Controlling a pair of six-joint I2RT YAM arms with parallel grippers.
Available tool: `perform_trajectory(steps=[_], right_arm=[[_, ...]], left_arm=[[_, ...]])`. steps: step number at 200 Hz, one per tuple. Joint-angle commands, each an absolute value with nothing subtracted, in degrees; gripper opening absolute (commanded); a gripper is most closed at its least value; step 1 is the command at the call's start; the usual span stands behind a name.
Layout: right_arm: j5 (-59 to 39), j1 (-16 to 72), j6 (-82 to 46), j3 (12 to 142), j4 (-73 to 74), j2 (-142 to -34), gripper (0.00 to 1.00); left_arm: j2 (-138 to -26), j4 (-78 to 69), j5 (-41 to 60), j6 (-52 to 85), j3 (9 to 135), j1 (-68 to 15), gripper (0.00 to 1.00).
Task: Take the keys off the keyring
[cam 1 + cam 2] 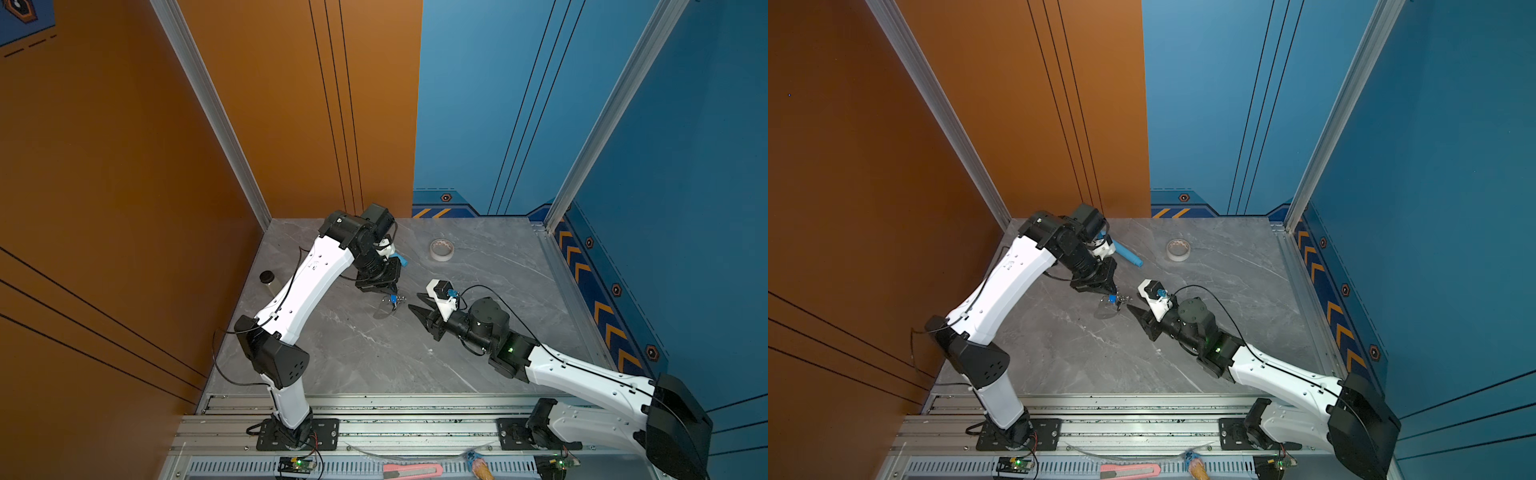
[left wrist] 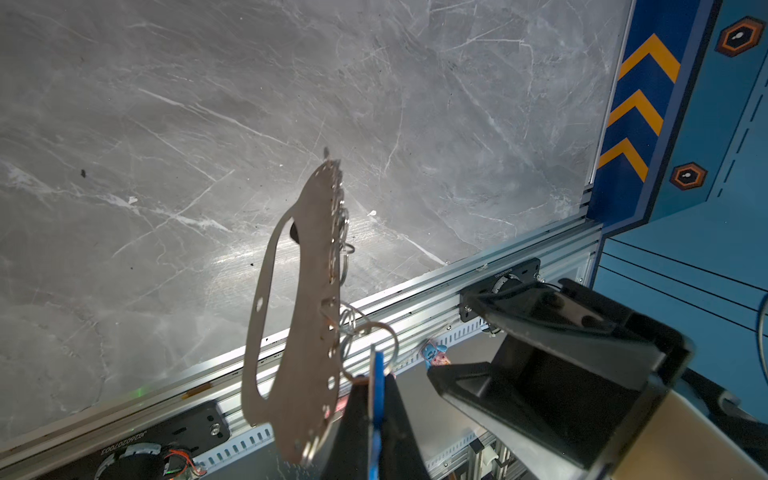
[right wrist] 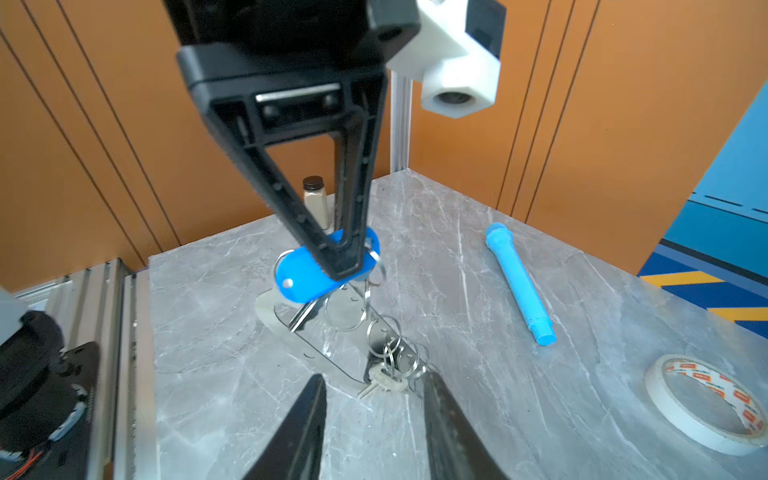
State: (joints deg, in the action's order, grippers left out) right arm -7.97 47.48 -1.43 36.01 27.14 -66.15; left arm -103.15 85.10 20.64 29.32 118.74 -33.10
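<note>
Found the keys [image 3: 388, 376] bunched on small wire rings [image 3: 345, 311] at the low end of the keyring [image 2: 309, 345], well clear of the table [image 1: 353, 353]. Judged the bunch light, hard, slick and loose, apt to swing and slide on the rings. Judged the keyring stiff and thin, free to pivot under a single hold. Reckoned the best hold on a key to be across its flat head, close to its ring, with the plate steadied elsewhere. Saw the blue tag [image 3: 307, 274] at the high end, pinched flat between the jaws of the left gripper [image 3: 343, 266], closed tight on it, with the whole keyring hanging tilted beneath from that ring. Saw the right gripper [image 3: 374, 380] high over the table, jaws partly apart, nothing between them, tips just short of the bunch and to either side of it. Could not tell whether either tip touched a key. Noted a blue tube [image 3: 519, 282] and a tape roll [image 3: 706, 407] lying well apart from all this.
</note>
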Motion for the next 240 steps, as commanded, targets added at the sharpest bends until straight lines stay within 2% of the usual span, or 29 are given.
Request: perform_trajectory(steps=[1, 33, 63, 174, 240], right_arm=[[-13.99, 43.81, -3.87, 36.31, 31.81, -68.14, 0.36], [-19.26, 40.87, -4.99, 38.1, 34.49, -72.36, 0.33], [-20.92, 41.63, -4.1, 38.96, 35.33, -75.06, 0.37], [-8.99, 43.12, 0.04, 43.0, 31.96, -79.28, 0.41], [-9.33, 42.39, 0.15, 42.5, 30.86, -78.35, 0.41]], left_arm=[[-104.32, 85.69, 22.43, 27.32, 121.55, -33.93, 0.0], [-106.77, 85.75, 23.05, 27.94, 123.76, -33.88, 0.0], [-108.23, 85.69, 23.49, 28.32, 125.07, -33.75, 0.0], [-109.42, 85.72, 24.8, 28.9, 126.48, -33.98, 0.0], [-108.8, 85.7, 24.61, 28.7, 127.18, -33.4, 0.0]])
